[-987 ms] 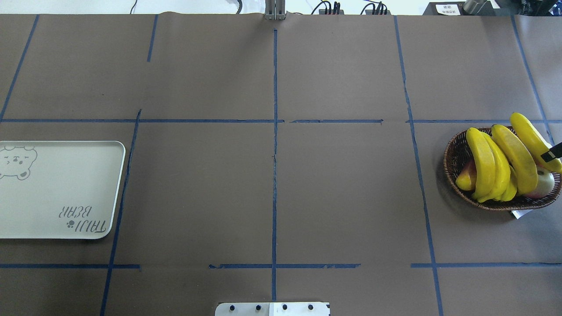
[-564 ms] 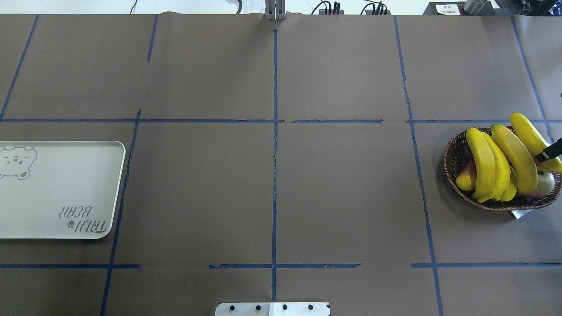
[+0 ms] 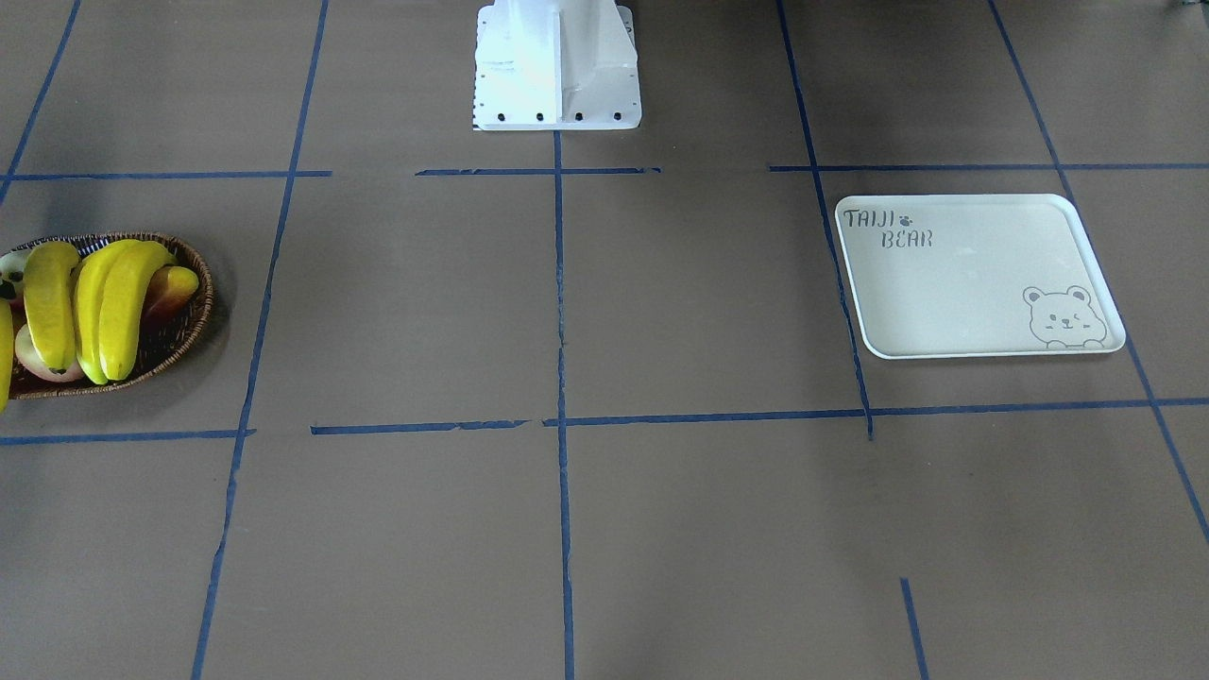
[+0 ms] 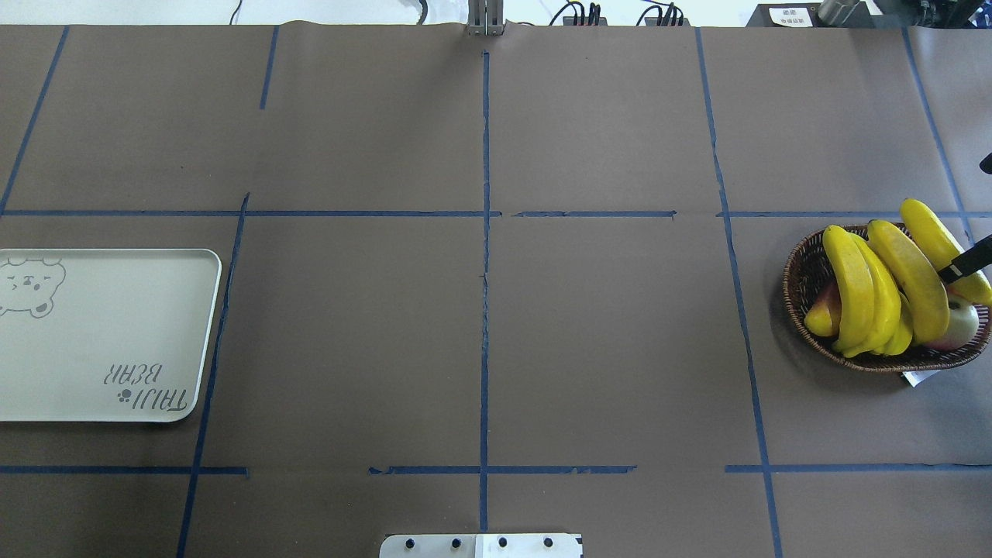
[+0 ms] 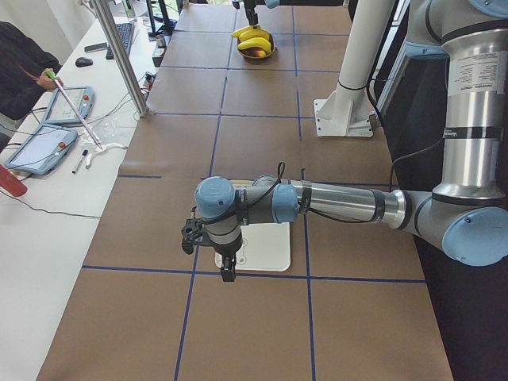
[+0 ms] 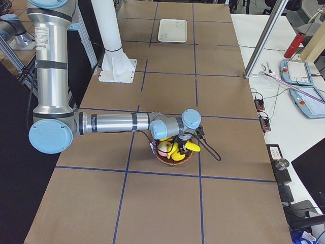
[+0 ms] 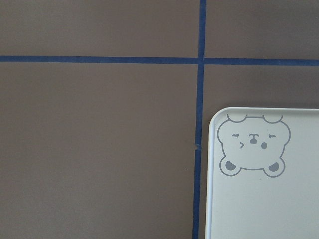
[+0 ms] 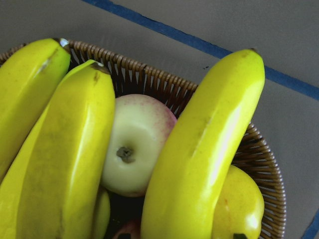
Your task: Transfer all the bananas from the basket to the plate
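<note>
Several yellow bananas (image 4: 852,287) lie piled in the brown wicker basket (image 4: 798,283) at the table's right end, also in the front view (image 3: 113,293) and close up in the right wrist view (image 8: 204,149). My right gripper (image 6: 179,144) hangs over the basket; one black finger (image 4: 965,265) reaches over the rightmost banana (image 4: 934,236), a second dark tip shows apart at the view's edge, so it looks open and empty. The cream "TAIJI BEAR" plate (image 4: 101,333) lies bare at the left end. My left gripper (image 5: 226,266) hovers over its corner (image 7: 264,209); it is open and empty.
An apple (image 8: 134,149) and a red-purple mango (image 4: 825,302) lie under the bananas. A white tag (image 4: 918,377) sticks out from under the basket. The robot's white base (image 3: 557,66) stands mid-table at the robot's side. An operator and tablets (image 5: 48,135) are beyond the far edge.
The right gripper's black finger has moved a little further in over the rightmost banana, and a second dark tip has come in at the right edge. The bananas and plate have not moved.
</note>
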Motion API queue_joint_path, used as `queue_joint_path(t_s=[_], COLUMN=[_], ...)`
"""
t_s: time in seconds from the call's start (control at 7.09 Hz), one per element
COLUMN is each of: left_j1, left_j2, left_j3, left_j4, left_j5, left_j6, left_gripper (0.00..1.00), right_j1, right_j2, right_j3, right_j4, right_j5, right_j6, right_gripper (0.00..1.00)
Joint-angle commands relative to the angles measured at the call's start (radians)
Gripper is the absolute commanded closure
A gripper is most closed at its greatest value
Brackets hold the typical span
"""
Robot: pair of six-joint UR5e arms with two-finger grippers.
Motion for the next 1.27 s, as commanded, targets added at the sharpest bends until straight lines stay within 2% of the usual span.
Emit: queue_joint_path(t_s=[0.0, 0.7, 0.99, 1.13], left_j1=[0.000, 0.000, 0.000, 0.000], left_j2=[-0.002, -0.003, -0.005, -0.005], left_j3=[0.001, 0.001, -0.002, 0.001], left_j4=[0.000, 0.000, 0.000, 0.000], left_j5=[0.000, 0.000, 0.000, 0.000], left_j6=[0.000, 0.000, 0.000, 0.000], left_gripper=[0.00, 0.00, 0.00, 0.00], right_j1=[0.000, 0.000, 0.000, 0.000], right_j2=[0.002, -0.001, -0.006, -0.007], right_j3=[-0.002, -0.002, -0.001, 0.001], right_j4=[0.000, 0.000, 0.000, 0.000], right_j5=[-0.002, -0.008, -0.006, -0.006], right_j6=[0.000, 0.000, 0.000, 0.000], right_gripper=[0.25, 0.25, 0.43, 0.46])
